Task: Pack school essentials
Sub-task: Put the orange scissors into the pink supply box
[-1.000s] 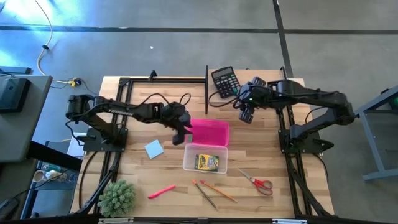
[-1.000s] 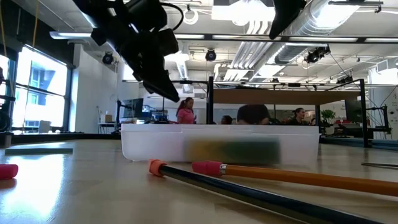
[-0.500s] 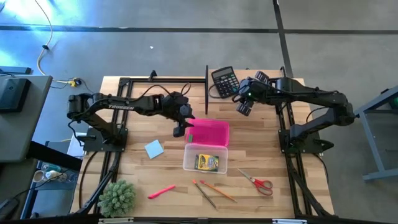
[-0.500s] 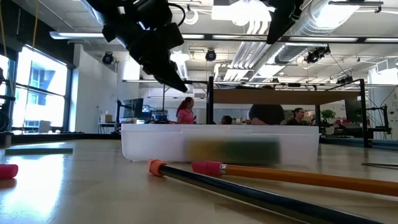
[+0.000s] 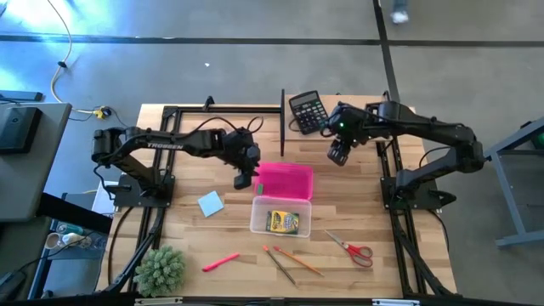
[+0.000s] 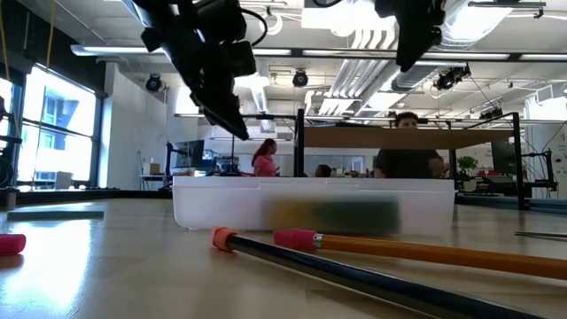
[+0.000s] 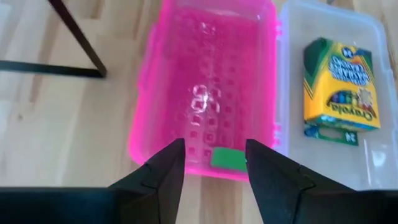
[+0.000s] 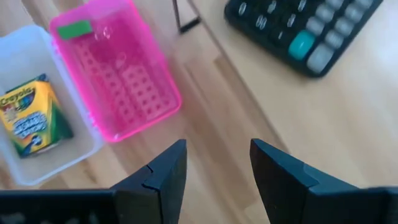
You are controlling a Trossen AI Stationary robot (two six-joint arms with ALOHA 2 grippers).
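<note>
A hinged box lies open at the table's middle: its pink half (image 5: pixel 293 176) on the far side and its clear half (image 5: pixel 257 223) on the near side. The yellow-green crayon box (image 5: pixel 282 222) lies in the clear half. The tiny green eraser (image 7: pixel 227 158) lies in the pink half at its left end. My left gripper (image 5: pixel 245 176) hangs open and empty above that end. My right gripper (image 5: pixel 338 155) hangs open and empty above bare table, right of the pink half. The sticky-note pad (image 5: pixel 210 203), pen (image 5: pixel 221 262), pencils (image 5: pixel 291 260) and scissors (image 5: pixel 352 250) lie on the table.
The black calculator (image 5: pixel 308 110) lies at the far edge beside a black upright post (image 5: pixel 282 119). The spiky green plant ball (image 5: pixel 160 269) sits at the near left corner. Bare wood shows between the box and the scissors, and left of the sticky-note pad.
My left gripper has drawn back a little from over the pink half toward the table's far left and has risen slightly. My right gripper has turned about and shifted a little toward the table's right. Nothing on the table has moved.
</note>
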